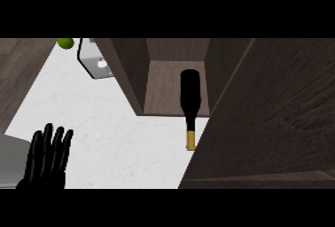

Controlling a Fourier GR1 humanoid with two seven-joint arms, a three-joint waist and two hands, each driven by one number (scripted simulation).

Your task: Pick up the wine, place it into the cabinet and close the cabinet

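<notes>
Resting at the lower left of the head view, the left robot hand (47,156) points its straight, slightly spread fingers up the frame and holds nothing. It lies over the white tabletop (124,137), well apart from the wine. The wine (189,106), a black bottle with a gold-capped neck, lies in the open cabinet (177,75) on its wooden floor, neck toward the viewer. The cabinet door (274,119) fills the right side, swung open. A green fruit (64,43) sits at the top left beside a white object (95,64).
</notes>
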